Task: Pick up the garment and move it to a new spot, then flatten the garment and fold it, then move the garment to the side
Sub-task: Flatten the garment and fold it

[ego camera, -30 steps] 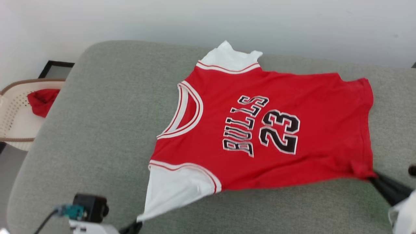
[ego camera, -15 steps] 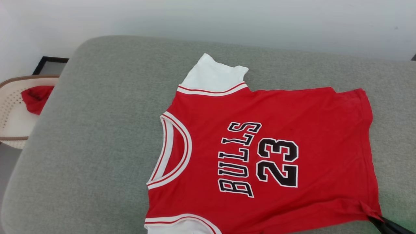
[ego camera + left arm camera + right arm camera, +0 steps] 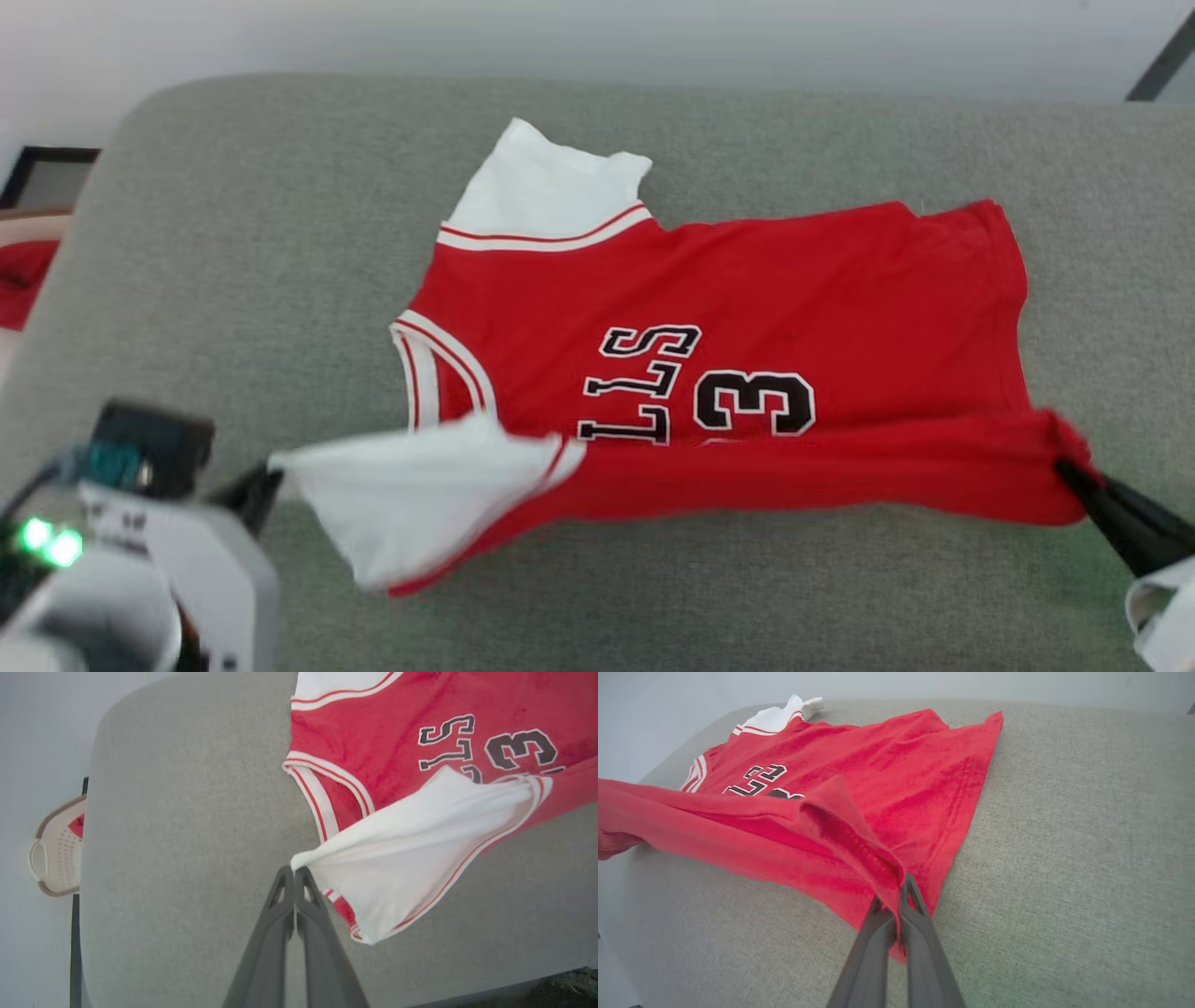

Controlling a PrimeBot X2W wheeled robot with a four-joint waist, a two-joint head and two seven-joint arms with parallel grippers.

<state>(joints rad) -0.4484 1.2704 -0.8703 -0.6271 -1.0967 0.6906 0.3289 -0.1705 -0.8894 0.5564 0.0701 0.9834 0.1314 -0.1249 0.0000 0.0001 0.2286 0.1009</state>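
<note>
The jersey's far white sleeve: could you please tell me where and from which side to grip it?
Probably the cuff corner of the far white sleeve, coming from the robot's left over the grey cushion: it lies flat and juts clear of the red body.

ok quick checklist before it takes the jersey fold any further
1. left gripper shut on the near white sleeve of the garment: ok
2. right gripper shut on the red hem corner: ok
3. near edge lifted off the grey cushion: ok
4. far white sleeve lying flat: ok
5. free cushion beyond the far edge: ok
6. how firm either pinch is: cannot tell
</note>
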